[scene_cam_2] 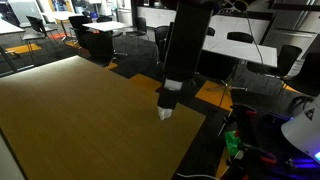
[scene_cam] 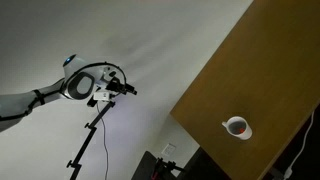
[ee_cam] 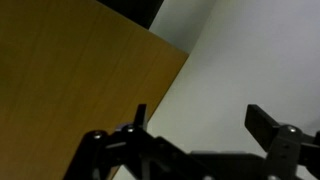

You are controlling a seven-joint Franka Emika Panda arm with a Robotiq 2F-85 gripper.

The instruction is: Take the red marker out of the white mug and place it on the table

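The white mug (scene_cam: 239,129) stands on the brown wooden table (scene_cam: 240,70) near its edge. A small red bit inside it is the red marker (scene_cam: 236,125). My gripper (scene_cam: 127,90) hangs at the end of the white arm, far from the mug and off the table, in front of a pale wall. In the wrist view the gripper (ee_cam: 200,125) is open and empty, with its two dark fingers apart. That view shows a corner of the table (ee_cam: 70,70) beside a white surface, but no mug.
A dark tripod stand (scene_cam: 90,135) rises below the arm. In an exterior view, a dark column partly hides the white mug near the far edge of the tabletop (scene_cam_2: 80,120). Office tables and chairs (scene_cam_2: 240,45) stand behind.
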